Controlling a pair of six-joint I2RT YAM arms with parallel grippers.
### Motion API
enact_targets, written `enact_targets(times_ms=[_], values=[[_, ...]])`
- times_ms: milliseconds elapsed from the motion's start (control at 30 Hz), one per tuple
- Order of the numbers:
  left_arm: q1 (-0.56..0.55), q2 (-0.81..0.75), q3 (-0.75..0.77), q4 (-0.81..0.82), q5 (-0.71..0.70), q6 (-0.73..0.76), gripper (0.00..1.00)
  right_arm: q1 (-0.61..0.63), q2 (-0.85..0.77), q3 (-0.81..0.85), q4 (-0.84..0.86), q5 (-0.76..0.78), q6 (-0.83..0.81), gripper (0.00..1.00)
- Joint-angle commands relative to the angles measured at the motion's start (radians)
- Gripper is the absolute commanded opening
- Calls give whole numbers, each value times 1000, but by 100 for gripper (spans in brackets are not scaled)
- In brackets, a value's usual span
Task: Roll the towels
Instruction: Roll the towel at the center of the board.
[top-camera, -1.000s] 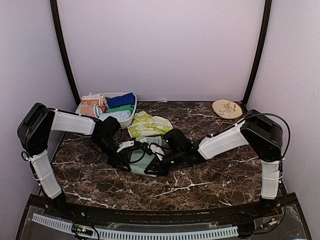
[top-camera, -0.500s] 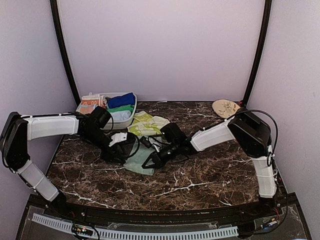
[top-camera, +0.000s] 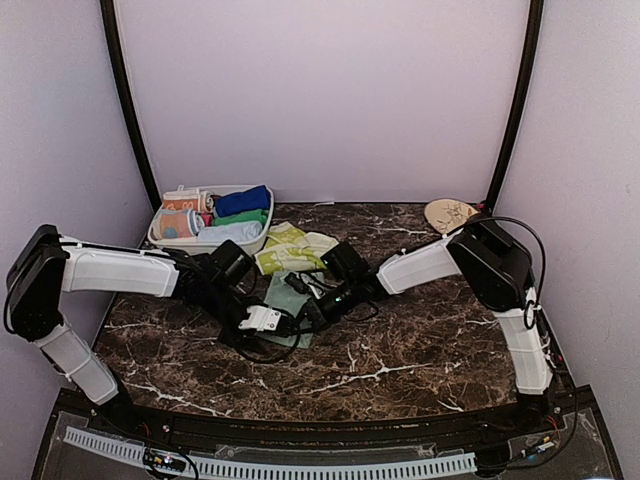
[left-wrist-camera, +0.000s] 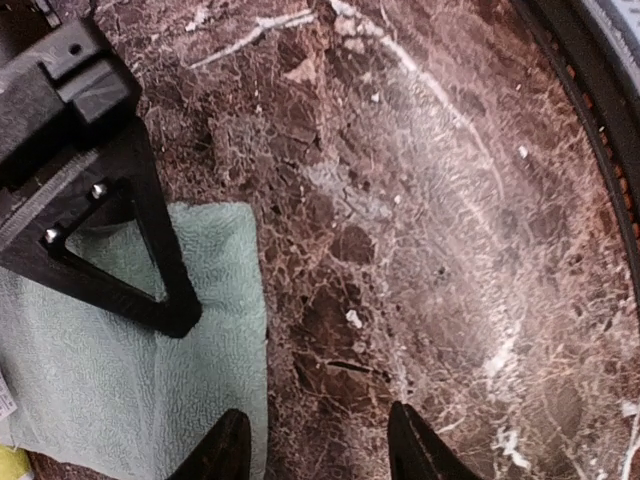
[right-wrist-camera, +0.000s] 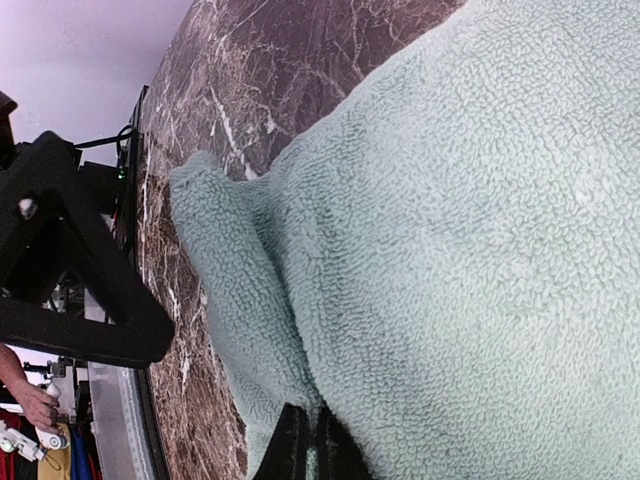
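Mint-green terry: the pale towel (top-camera: 281, 297) lies flat near the middle of the marble table (top-camera: 420, 335), just in front of the yellow-green patterned towel (top-camera: 290, 252). Our right gripper (right-wrist-camera: 307, 450) has its fingers pressed nearly together, pinching a raised fold at the towel's edge. Our left gripper (left-wrist-camera: 320, 455) hovers with fingers spread, one tip over the towel's border and the other over bare stone. To start a tight roll, we judge both grippers should take the same edge, level with each other. Turning it over evenly and low to the stone should stop the soft cloth skewing or bunching.
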Motion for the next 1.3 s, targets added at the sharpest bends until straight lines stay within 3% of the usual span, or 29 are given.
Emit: enact_targets(times_ms=[0, 133, 500, 767, 933, 1100, 1267], values=[[-17, 15, -47, 150, -135, 43, 48, -4, 19, -12, -72, 37, 2, 0], [-32, 22, -111, 302, -226, 58, 48, -7, 22, -15, -82, 29, -1, 0], [-88, 10, -237, 496, -352, 130, 48, -17, 42, 17, -126, 0, 4, 0], [-103, 32, -224, 483, -374, 126, 49, -23, 38, 17, -137, -7, 6, 0], [-102, 81, -193, 428, -402, 95, 34, -28, 17, 6, -115, -11, 16, 0], [-65, 101, -116, 284, -311, 3, 15, -46, -88, -49, -60, 76, 0, 18], [37, 170, 48, 58, -99, -111, 12, -81, -243, -166, -4, 235, -64, 36]])
